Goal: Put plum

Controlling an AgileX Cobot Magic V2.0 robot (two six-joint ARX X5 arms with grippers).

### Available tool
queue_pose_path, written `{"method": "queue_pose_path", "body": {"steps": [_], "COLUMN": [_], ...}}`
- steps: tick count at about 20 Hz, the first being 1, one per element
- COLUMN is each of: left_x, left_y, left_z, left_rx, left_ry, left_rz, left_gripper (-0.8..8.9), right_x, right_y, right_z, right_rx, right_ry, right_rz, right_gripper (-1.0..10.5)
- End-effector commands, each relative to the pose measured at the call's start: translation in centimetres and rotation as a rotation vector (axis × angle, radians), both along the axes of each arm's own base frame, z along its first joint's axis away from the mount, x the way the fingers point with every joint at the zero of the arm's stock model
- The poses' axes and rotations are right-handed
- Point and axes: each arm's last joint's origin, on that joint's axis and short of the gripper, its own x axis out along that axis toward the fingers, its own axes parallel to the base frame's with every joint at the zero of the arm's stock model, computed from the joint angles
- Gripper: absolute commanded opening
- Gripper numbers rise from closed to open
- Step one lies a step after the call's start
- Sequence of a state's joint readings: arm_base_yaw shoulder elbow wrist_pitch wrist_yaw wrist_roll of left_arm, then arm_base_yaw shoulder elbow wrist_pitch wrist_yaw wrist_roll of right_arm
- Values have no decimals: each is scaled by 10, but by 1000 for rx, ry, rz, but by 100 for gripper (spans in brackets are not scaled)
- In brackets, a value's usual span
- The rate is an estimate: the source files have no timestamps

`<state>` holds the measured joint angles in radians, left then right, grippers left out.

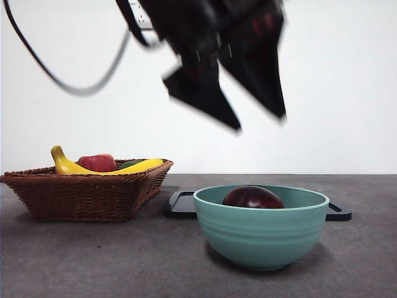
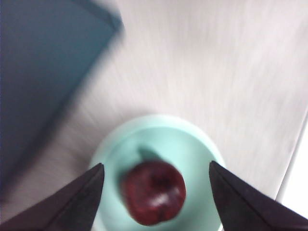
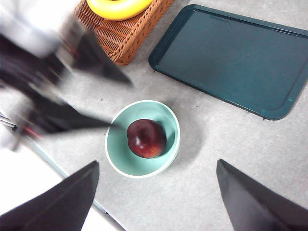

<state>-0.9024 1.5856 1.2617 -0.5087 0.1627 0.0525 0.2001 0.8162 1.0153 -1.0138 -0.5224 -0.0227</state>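
The plum (image 1: 252, 197) lies inside the bowl (image 1: 260, 239), on its floor and a little off centre, apart from the wall as far as the right wrist view shows. It is free of both grippers.

The left gripper (image 2: 156, 180) hangs high above the bowl, jaws part open and empty, the plum showing between them from above. The right gripper (image 3: 156, 180) is higher, wide and also empty, looking down on the bowl with the left arm blurred at one side.

Handling, as a judgement: the plum looks smooth and glossy, so likely slippery under hard jaws; rounded, so it may roll on the bowl's curved floor if nudged. It appears firm and light. Best hold would be across its widest girth, jaws either side, coming straight down; a grip high on the crown could squeeze it out.

Edges and room: the bowl rim stands above most of the plum, so side approach is barred and only the open top serves. The bowl mouth looks wide enough for spread jaws, but the wall nearer the plum gives less clearance. The tray (image 3: 236, 57) lies just behind the bowl, flat and bare. The basket (image 1: 87, 192), holding a banana (image 1: 133, 166) and red fruit (image 1: 97, 162), sits well to one side. Bare table (image 1: 360, 261) surrounds the bowl.
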Motion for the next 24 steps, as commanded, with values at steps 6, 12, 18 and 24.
{"method": "queue_pose_path", "body": {"steps": [6, 12, 18, 24], "left_x": [-7, -36, -72, -83], "left_y": [91, 162, 182, 187], "left_z": [88, 105, 61, 45], "left_rx": [-182, -208, -217, -247], "left_ry": [-133, -135, 24, 97], "left_rz": [217, 358, 292, 262], "left_gripper": [352, 352, 351, 351], "right_x": [1, 1, 1, 0], "right_y": [1, 1, 1, 1], "right_z": [5, 5, 5, 4], "right_rx": [1, 0, 0, -2], "right_ry": [-19, -20, -20, -10], "right_rz": [8, 9, 9, 9], "right_gripper": [390, 390, 390, 390]}}
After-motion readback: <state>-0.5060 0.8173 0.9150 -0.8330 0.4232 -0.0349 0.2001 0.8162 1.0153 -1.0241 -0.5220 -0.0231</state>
